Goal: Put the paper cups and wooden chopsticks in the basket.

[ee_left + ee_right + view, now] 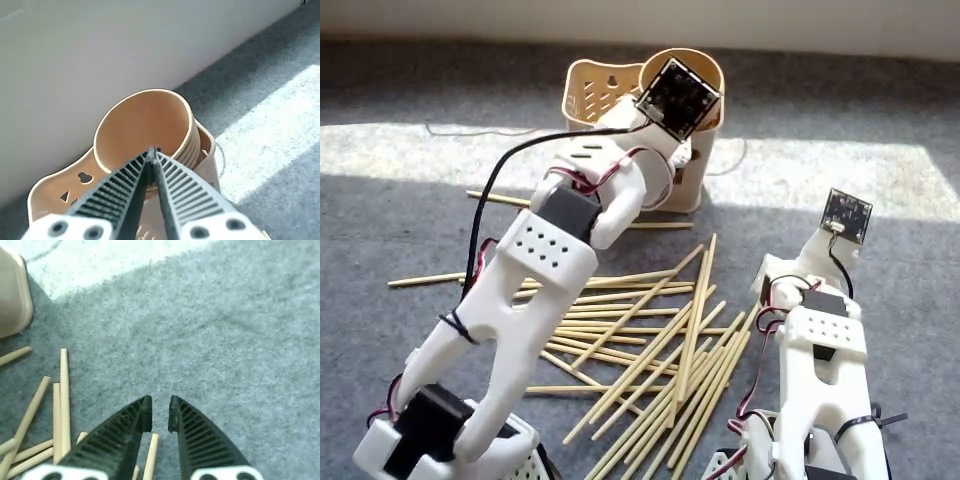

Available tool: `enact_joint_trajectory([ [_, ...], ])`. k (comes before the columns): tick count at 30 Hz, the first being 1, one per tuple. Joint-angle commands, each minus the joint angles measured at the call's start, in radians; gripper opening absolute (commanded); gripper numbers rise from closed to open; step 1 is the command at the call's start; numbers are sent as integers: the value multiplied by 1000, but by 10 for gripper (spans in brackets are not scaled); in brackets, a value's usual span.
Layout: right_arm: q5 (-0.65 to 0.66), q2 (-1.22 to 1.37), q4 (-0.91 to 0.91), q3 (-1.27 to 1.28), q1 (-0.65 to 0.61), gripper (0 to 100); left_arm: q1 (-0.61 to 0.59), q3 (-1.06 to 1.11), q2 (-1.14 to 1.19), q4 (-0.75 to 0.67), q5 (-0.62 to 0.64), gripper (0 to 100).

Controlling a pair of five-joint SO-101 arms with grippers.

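Note:
A stack of tan paper cups [150, 125] sits tilted in the beige basket [55, 192], mouth toward the left wrist camera. My left gripper [152, 151] is shut and empty in front of the stack's near rim. From above, the cups [708, 70] stand at the right end of the basket [592, 92], with the left arm stretched over them. Several wooden chopsticks [650, 340] lie scattered on the grey carpet between the arms. My right gripper [159, 415] is slightly open just above the carpet with nothing between its fingers. One chopstick end [150, 455] lies under it and more chopsticks [64, 400] lie beside it.
A corner of the basket [12, 295] shows beyond the right gripper. A pale wall [100, 45] rises right behind the basket. A thin cable [450, 130] runs across the sunlit strip of carpet at the back. Bare carpet [900, 270] lies right of the right arm.

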Motion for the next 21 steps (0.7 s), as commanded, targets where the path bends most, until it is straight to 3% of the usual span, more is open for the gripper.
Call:
enact_joint_trajectory([
  [1,-3,-30,-27,-2,-15,67,64,-19,-145,80,2,6],
  [10,-3,-30,-27,-2,-15,67,245,-27,-461,308,60,11],
  [16,-3,-30,-27,-2,-15,67,384,-18,-679,344,94,11],
  [21,-3,-30,-27,-2,-15,67,415,-16,-814,362,94,8],
])
